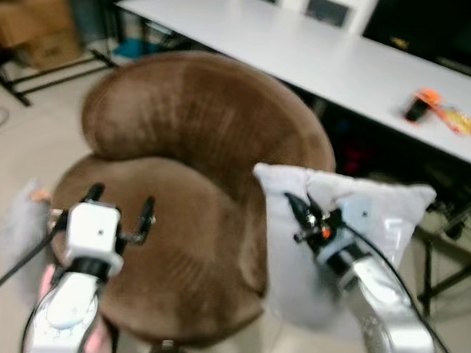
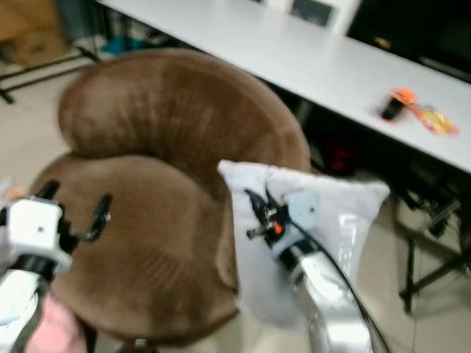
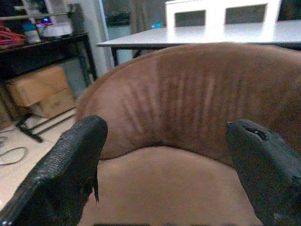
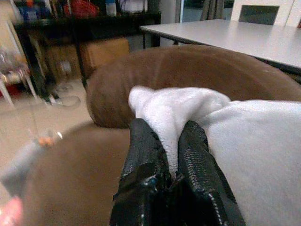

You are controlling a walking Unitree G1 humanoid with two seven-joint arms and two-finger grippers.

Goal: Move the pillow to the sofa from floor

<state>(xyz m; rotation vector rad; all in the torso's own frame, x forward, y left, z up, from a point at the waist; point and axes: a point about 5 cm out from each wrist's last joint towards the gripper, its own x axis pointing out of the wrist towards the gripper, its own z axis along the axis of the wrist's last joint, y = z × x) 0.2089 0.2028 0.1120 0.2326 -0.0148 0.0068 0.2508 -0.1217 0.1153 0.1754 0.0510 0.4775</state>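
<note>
table: long white rectangular table [image 1: 307,49] behind the sofa, running diagonally from upper left to right edge of the head views.
sofa: round brown corduroy-look tub sofa [image 1: 179,181], curved backrest toward the table, seat facing the robot.
pillow: white fluffy rectangular pillow [image 1: 376,225], off the floor, held upright just beside the sofa's right edge, touching the rim. Long axis roughly horizontal, running away from the sofa toward the robot's right; broad face toward the camera, top edge level with the sofa's armrest, lower edge hanging down beside the seat.
boxes: brown cardboard boxes [image 1: 37,24] on the floor under a black table, far left, well apart from the sofa.
right gripper: right gripper [image 4: 167,141] fingers pinched together on a bunched top corner of the pillow; fabric squeezed between the two black fingers [image 4: 141,150], sofa backrest beyond.
left gripper: left gripper [image 1: 122,205] over the front-left part of the seat, fingers spread apart, nothing between them; wrist view looks across the seat at the backrest.
small item: orange and black object [image 1: 424,104] on the table's right part, too blurred to identify.
</note>
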